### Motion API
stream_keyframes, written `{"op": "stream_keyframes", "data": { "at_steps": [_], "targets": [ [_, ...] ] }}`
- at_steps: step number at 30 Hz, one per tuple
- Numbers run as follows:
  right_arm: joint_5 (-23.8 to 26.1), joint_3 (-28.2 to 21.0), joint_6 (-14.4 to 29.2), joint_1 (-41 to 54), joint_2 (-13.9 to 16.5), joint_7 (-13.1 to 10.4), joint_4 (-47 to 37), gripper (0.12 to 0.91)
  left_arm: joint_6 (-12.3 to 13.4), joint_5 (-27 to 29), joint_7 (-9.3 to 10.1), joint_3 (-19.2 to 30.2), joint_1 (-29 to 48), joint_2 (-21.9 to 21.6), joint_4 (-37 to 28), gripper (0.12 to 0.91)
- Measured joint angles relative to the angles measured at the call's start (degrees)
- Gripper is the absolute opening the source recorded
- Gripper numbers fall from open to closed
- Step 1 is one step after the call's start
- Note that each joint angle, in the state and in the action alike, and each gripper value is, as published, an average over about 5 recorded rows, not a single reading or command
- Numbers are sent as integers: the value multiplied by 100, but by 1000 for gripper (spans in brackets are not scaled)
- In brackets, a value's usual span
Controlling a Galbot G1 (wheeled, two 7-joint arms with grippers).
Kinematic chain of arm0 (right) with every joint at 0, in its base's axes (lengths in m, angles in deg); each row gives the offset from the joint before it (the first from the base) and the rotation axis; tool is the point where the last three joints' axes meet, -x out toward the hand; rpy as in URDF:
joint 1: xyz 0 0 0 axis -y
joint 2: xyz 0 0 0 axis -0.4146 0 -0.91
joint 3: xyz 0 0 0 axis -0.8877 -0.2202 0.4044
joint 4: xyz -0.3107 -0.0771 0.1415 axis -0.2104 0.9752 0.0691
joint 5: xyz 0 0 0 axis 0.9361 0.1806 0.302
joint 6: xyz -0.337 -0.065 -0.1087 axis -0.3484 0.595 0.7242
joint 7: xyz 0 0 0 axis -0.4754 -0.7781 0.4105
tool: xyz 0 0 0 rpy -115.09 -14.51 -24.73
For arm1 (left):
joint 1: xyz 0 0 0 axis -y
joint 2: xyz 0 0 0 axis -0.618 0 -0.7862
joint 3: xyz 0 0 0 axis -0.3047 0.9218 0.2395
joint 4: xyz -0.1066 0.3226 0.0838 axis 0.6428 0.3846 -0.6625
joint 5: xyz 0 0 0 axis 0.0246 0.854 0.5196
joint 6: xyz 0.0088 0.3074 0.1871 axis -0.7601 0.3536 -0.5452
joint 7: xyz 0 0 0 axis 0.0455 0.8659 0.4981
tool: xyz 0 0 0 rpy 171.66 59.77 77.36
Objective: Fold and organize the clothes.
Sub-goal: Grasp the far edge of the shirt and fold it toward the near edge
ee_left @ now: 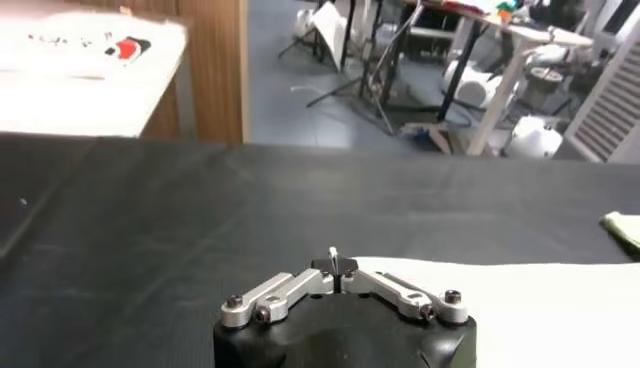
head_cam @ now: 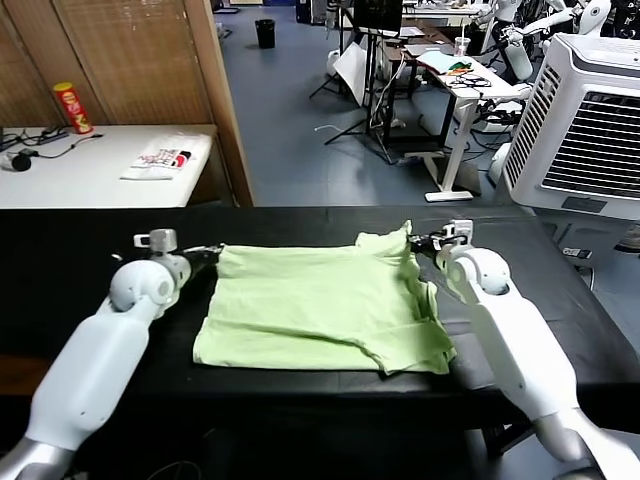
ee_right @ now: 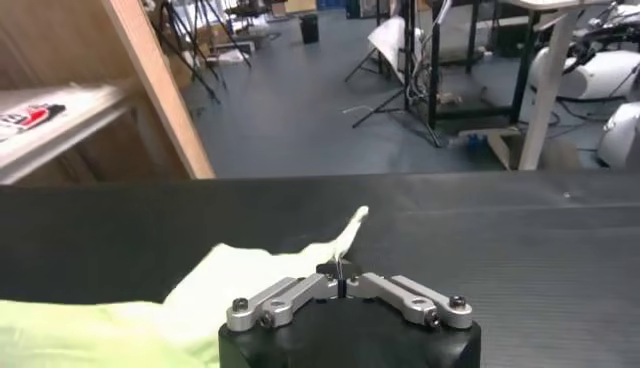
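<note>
2 grippers work the far edge of 1 garment; the shirt (head_cam: 320, 305), pale green and already doubled into a rough rectangle, lies with its near part on the middle of the black table (head_cam: 70, 260) and its far edge held up off it, its near edge close to the table's front and its right side rumpled where cloth has bunched. The left gripper (head_cam: 207, 254) sits at the shirt's far left corner and the right gripper (head_cam: 424, 243) at its far right corner, where a small peak of cloth (ee_right: 352, 222) stands up; in both wrist views the fingers are drawn together, and each pair looks pinched on the fabric edge, though the cloth between the tips is too thin to make out clearly. Holding the 2 far corners at once makes sense for a fold toward the robot; matched grips keep the edge straight as it travels, so the next fold would likely bring this far edge over the near 1. Beyond, a white side table (head_cam: 100, 180) carries a printed packet (head_cam: 160, 160) and a red can (head_cam: 72, 107), well apart from the work.
</note>
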Motion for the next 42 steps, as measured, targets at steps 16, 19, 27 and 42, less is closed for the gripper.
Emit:
{"op": "stream_keyframes", "data": {
  "at_steps": [16,19,27,42],
  "targets": [
    [-545,351,-348,-1177,815,-182,1559,122,15,-162,98,-812,-1870,-903,1903,126],
    [-552,475,-348,-1416,928,-183,1799,122,16,-158,137,-935,-2157,-945,2147,126],
    [-571,786,-347,-2062,1108,-234,2409,122,23,-113,145,-1262,-2706,-994,2573,126],
    [-581,1006,-347,-2890,1131,-424,3079,122,22,-36,152,-1606,-3250,-1022,2881,126]
  ]
}}
